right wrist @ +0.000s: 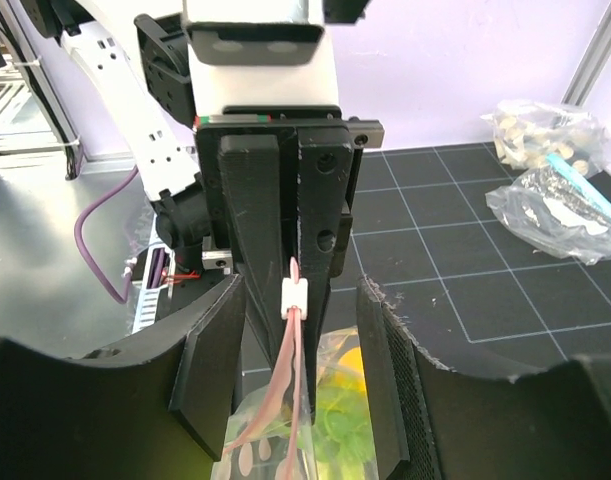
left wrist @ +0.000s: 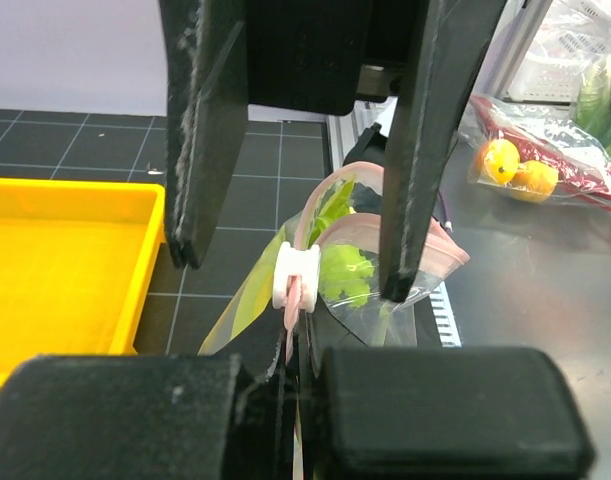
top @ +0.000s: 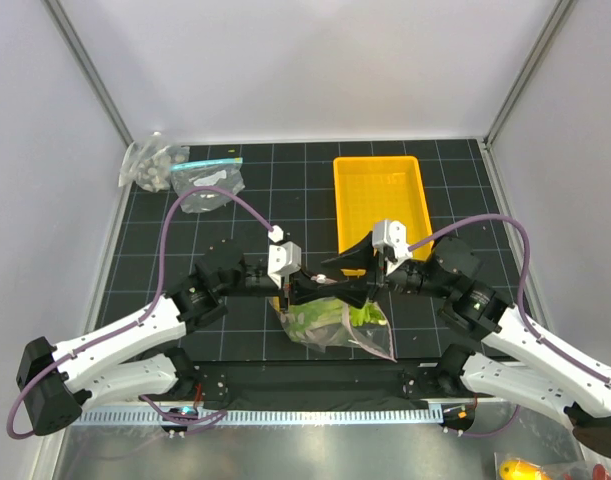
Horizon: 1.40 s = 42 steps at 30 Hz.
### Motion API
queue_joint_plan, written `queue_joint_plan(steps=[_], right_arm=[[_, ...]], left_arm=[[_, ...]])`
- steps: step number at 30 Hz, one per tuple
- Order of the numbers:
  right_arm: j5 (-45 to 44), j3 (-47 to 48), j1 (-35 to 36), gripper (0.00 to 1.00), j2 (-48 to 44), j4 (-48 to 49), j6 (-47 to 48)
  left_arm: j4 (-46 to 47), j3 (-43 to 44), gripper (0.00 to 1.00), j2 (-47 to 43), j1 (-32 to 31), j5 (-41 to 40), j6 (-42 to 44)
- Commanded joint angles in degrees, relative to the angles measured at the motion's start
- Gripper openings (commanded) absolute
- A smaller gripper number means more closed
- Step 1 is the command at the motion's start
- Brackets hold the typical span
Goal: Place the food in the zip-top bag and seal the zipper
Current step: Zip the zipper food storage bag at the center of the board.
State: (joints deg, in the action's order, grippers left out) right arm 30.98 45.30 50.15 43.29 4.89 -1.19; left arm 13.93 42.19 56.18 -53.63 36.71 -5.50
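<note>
The zip-top bag [top: 337, 325] hangs at the near middle of the mat with the food inside. In the right wrist view I see green leaves [right wrist: 340, 425] and the yellow lemon [right wrist: 351, 360] through the plastic. My left gripper [top: 307, 288] is shut on the end of the pink-red zipper [left wrist: 289, 335], beside the white slider [left wrist: 295, 277]. My right gripper [top: 323, 280] is open, its fingers [right wrist: 210, 365] on either side of the slider [right wrist: 296, 294] and strip [right wrist: 290, 370] without touching them. The mouth below the slider gapes slightly.
A yellow tray [top: 380, 195] lies just behind the grippers. At the far left lie a clear bag with a light-blue strip [top: 210, 185] and a bunched dotted bag [top: 150, 165]. A bag of yellow fruit [left wrist: 515, 165] lies on the metal surface beyond the mat's near edge.
</note>
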Motion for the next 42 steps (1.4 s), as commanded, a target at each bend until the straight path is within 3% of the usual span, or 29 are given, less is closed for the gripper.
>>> queue_joint_plan(steps=[1,3,7,10,21,31,39,42], right_arm=[[-0.22,0.84,0.30,0.54,0.74,2.59,-0.21],[-0.40,1.02,0.30,0.52,1.10,2.24,-0.30],[-0.04,1.20,0.30,0.16,1.27,2.23,-0.48],[-0.22,1.11,0.39,0.01,1.10,2.32,-0.65],[-1.36,1.19,0.39,0.01,1.45,2.23,-0.92],[-5.49,1.64,0.39,0.01,2.24,0.92,-1.18],[-8.92,2.07,0.39,0.01,3.12,0.13,-1.53],[-10.94,2.42,0.30,0.01,3.47,-0.40,-1.97]], left_arm=[[1.18,1.93,0.00,-1.08,-0.25,1.35,0.31],[1.27,1.93,0.00,-1.08,-0.34,1.44,0.31],[1.18,1.93,0.00,-1.34,-0.43,1.26,0.22],[1.18,1.84,0.00,-1.60,-0.43,-0.93,-0.39],[3.82,-1.15,0.00,-6.43,0.89,-19.29,-5.65],[11.02,-7.47,0.00,-13.80,6.69,-26.59,-13.04],[13.22,-9.15,0.00,-16.45,6.96,-25.63,-14.98],[11.21,-9.24,0.00,-17.51,6.87,-32.99,-15.16]])
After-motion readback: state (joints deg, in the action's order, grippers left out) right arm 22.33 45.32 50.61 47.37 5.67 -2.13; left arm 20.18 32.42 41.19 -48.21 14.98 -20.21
